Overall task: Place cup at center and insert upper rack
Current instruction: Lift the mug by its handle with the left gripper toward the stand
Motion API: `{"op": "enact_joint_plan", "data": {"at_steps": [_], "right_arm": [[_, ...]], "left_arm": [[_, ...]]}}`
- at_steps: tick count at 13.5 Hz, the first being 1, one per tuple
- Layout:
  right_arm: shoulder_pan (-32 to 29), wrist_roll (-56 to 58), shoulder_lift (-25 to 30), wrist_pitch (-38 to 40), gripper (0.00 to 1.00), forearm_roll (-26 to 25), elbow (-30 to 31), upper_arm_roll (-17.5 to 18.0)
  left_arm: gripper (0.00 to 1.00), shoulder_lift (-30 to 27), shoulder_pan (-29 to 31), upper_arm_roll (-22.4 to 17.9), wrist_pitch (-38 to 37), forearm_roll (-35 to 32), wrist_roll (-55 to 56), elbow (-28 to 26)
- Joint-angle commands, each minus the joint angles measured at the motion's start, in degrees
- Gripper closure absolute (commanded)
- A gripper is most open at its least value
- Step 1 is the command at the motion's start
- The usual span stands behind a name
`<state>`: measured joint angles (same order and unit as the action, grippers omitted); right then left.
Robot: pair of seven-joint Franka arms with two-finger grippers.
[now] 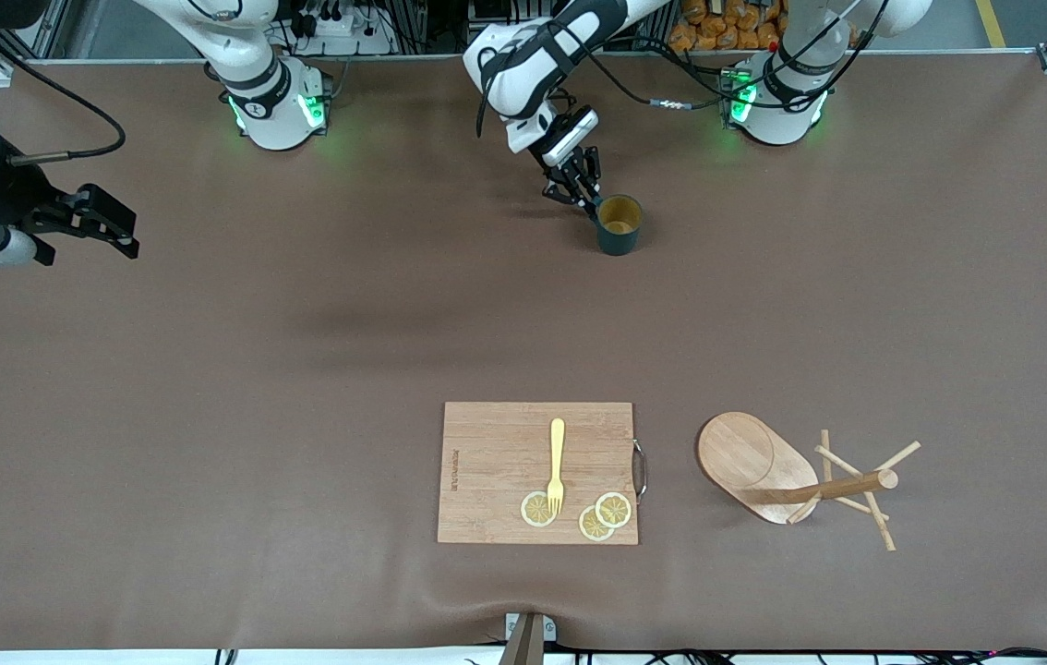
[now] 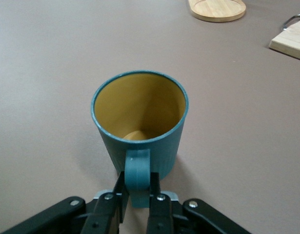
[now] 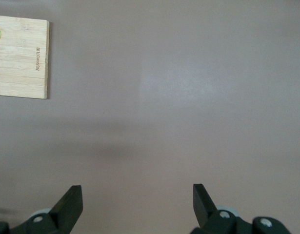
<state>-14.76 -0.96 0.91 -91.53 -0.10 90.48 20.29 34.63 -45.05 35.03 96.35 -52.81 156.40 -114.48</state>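
Table cover (image 1: 210, 369): plain matte brown. Cup (image 1: 619, 224): dark teal-green outside, yellowish-tan inside (handle the same teal as the wall). Cutting board (image 1: 496, 471): light bamboo with fine parallel grain, a small dark printed mark along one edge, a grey metal handle. Fork (image 1: 557, 465): pale yellow. Lemon slices (image 1: 604, 516): yellow rind, paler segmented centres. Upper rack (image 1: 754, 462): light wood, pole slightly darker. Left gripper (image 2: 138, 201) and right gripper (image 3: 137, 204): black fingers; arms white, bases lit green.

Matt teal cup (image 2: 140, 126), pale smooth wooden upper rack (image 1: 754, 462)
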Motion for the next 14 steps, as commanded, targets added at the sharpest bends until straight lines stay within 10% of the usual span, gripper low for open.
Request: {"op": "enact_joint_plan", "data": {"at_steps": [1,14], "right_arm": [[0.79,-0.98,0.49,0.82,0.00,0.71,0.13,-0.34],[4.74,-4.93,0.32,3.37,0.00,0.71,0.22,0.19]], "left_arm": [[0.97,0.26,-0.21,0.30,-2.64,-1.33,0.50,5.12],[0.99,-8.69,13.39,0.82,-4.50,15.97,-30.59,29.74]]}}
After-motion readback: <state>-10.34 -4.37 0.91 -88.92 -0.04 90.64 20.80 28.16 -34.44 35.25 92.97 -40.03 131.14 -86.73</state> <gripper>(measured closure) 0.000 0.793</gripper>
